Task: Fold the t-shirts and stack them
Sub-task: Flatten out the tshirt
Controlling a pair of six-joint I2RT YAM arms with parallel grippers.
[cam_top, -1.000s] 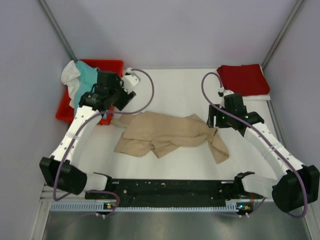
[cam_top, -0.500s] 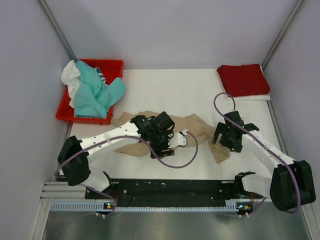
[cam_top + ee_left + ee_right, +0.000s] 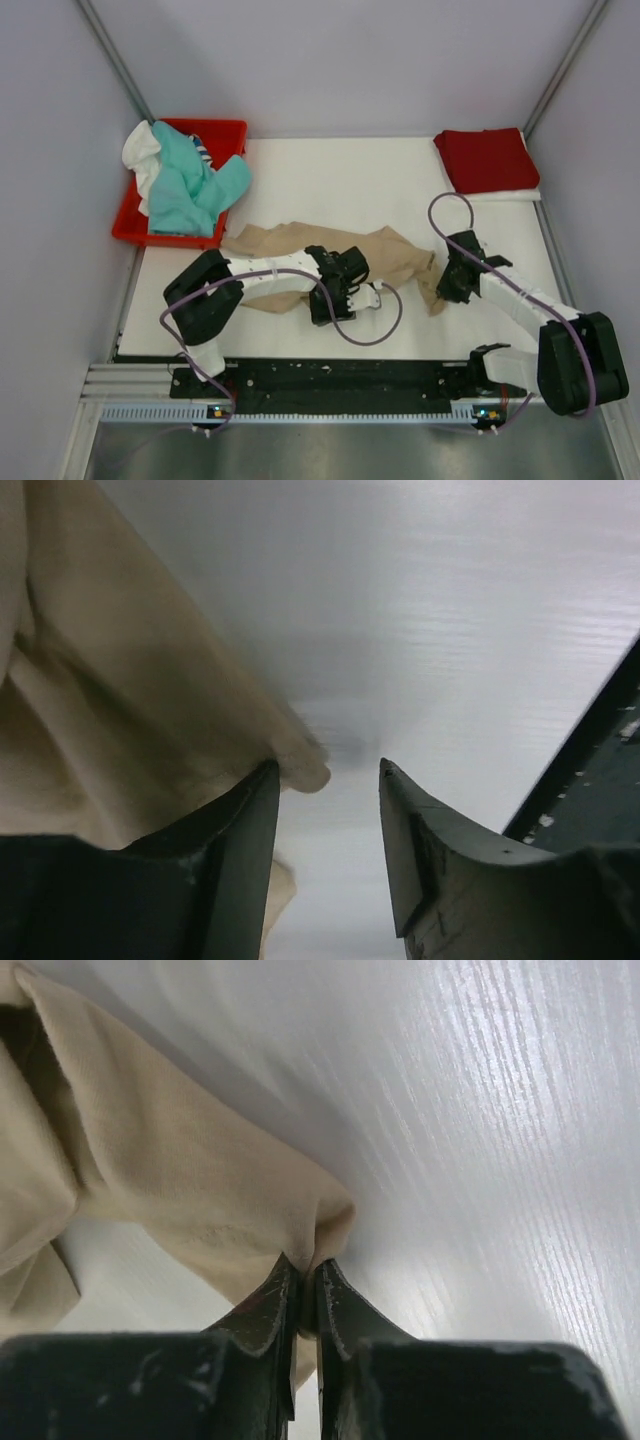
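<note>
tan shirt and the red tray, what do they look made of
The crumpled tan-beige t-shirt looks like soft matte cloth, perhaps cotton: it creases and folds limply. The bright red rectangular tray looks like rigid plastic: straight rim, even colour; its sheen is hard to tell.

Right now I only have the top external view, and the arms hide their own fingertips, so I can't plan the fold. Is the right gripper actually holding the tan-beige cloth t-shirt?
Observer: Yes. The right wrist camera shows the right gripper shut on a pinched fold of the tan-beige cloth t-shirt.
Operator: And the left one?
Observer: The left gripper is open. The shirt's edge lies against one finger, and the gap shows mostly bare white table.
</note>
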